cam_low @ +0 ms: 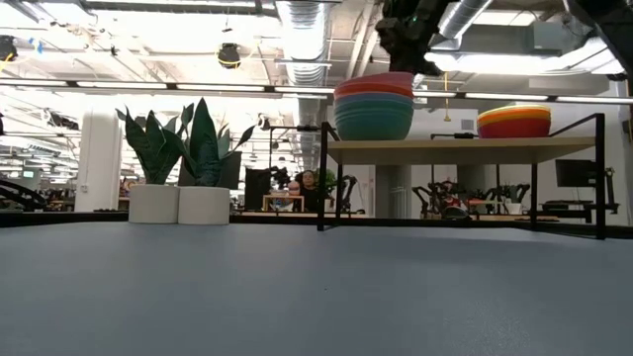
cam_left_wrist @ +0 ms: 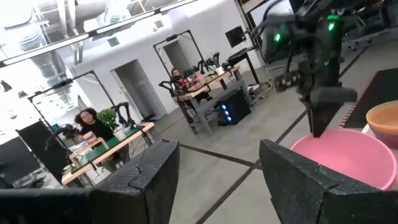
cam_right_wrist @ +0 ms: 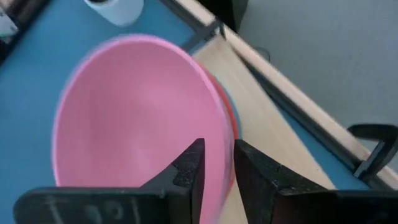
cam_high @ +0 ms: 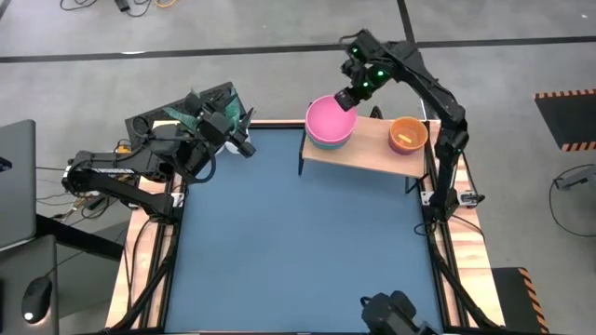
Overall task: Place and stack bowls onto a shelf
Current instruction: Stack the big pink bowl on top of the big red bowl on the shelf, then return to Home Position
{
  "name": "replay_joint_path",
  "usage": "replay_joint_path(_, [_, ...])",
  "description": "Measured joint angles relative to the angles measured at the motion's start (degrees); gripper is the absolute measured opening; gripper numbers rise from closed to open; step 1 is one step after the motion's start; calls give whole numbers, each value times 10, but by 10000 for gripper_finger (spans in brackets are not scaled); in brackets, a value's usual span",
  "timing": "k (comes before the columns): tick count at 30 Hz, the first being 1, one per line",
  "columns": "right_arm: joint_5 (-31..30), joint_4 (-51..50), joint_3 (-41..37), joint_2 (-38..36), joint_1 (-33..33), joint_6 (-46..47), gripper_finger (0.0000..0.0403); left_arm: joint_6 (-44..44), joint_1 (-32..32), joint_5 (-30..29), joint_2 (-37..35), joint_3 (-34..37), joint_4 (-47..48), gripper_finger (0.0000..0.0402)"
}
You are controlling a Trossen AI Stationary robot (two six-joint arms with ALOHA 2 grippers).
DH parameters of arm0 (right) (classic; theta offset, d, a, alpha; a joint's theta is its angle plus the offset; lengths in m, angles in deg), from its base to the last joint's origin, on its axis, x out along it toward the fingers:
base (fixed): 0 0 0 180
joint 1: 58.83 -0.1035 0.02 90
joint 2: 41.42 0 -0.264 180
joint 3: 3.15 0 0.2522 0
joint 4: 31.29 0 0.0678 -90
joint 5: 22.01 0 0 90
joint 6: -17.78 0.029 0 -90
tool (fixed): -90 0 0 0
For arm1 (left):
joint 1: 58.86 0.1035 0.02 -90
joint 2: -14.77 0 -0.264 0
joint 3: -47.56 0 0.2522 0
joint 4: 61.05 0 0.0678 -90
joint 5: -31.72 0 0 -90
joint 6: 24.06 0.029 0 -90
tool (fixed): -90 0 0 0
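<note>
Nearest the low camera lies the bare blue table mat, with no bowl left on it, which suggests the stacking is close to complete.

Farther back, at about 10 o'clock on the high view, the left gripper hangs over the table's far-left corner, clear of the work. Its jaws stand spread and hold nothing; the left wrist view shows open air between its fingers. This is probably a parked pose that keeps the arm out of the right arm's way.

At about 1 o'clock stands the shelf, along the far edge of the table. Its left half carries the large stack, with the pink bowl on top of teal, blue and red rims. Its right half carries the small stack, orange bowl uppermost. Sorting by size lets each bowl nest and leaves room for two piles side by side.

The right gripper is at the far-right rim of the pink bowl. Its fingers straddle the rim with a narrow gap. Whether they pinch the wall cannot be told.

At the far left of the table stand two white plant pots, and a person sits in the room behind.
</note>
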Motion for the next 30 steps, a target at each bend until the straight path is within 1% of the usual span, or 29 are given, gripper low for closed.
replay_joint_path(5, [0,32,0,-39,5,0,113,2,-2,0,0,0,-2,210])
replay_joint_path(8, [0,55,0,-82,5,-5,114,3,-10,0,-1,0,-2,210])
replay_joint_path(11, [1,81,0,-131,-1,-30,114,4,-17,-1,-7,0,-4,210])
replay_joint_path(14, [-1,88,0,-186,-20,-69,114,-8,-23,-26,-10,0,2,210])
replay_joint_path(19, [0,64,0,-280,-67,-129,114,-26,-24,-29,-3,0,23,210])
replay_joint_path(21, [0,78,0,-314,-93,-126,114,-60,-24,1,-2,0,24,210])
replay_joint_path(25, [0,86,-8,-376,-150,-99,114,-163,-16,103,-19,0,54,210])
replay_joint_path(27, [-1,85,-34,-409,-173,-91,114,-219,-2,149,-38,0,97,210])
replay_joint_path(30, [-29,105,-101,-461,-196,-71,114,-308,26,182,-75,0,199,210])
